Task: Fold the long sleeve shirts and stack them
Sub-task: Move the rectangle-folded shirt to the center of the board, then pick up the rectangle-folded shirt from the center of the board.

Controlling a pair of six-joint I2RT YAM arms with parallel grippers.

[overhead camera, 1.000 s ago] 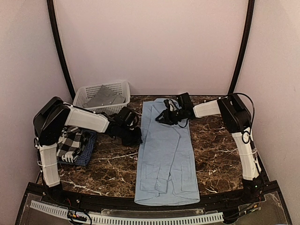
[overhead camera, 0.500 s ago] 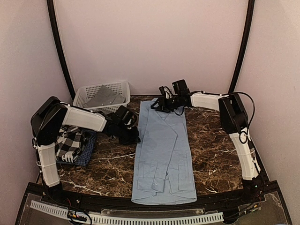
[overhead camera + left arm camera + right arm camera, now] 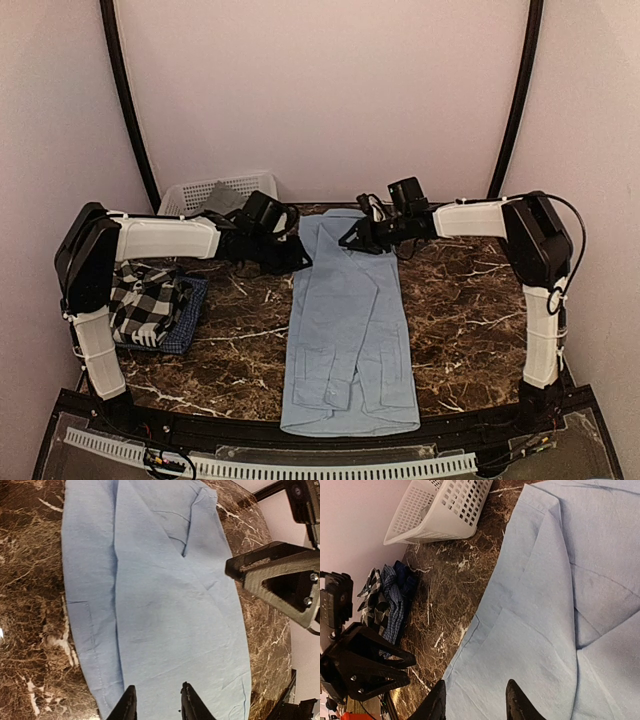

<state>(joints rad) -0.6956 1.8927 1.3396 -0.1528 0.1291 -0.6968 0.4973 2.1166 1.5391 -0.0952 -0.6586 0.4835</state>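
A plain light blue shirt [image 3: 348,320] lies flat and lengthwise in the middle of the table, sleeves folded in. It also fills the left wrist view [image 3: 165,605] and the right wrist view [image 3: 555,630]. My left gripper [image 3: 296,257] hovers at the shirt's far left edge, open and empty [image 3: 157,703]. My right gripper [image 3: 356,238] hovers over the shirt's far end, open and empty [image 3: 476,701]. A black-and-white checked shirt [image 3: 145,300] lies folded on a dark blue fine-checked one [image 3: 188,315] at the left. A grey shirt [image 3: 216,203] lies in the basket, partly hidden by my left arm.
A white lattice basket [image 3: 205,190] stands at the back left against the wall, also in the right wrist view [image 3: 440,510]. The dark marble table [image 3: 470,330] ends in a black rail at the near edge. The two grippers face each other closely across the shirt's far end.
The left gripper has risen and moved back toward the shirt's far left edge. The right gripper swung back, then slightly forward and right. The shirt shifted a little toward the left.
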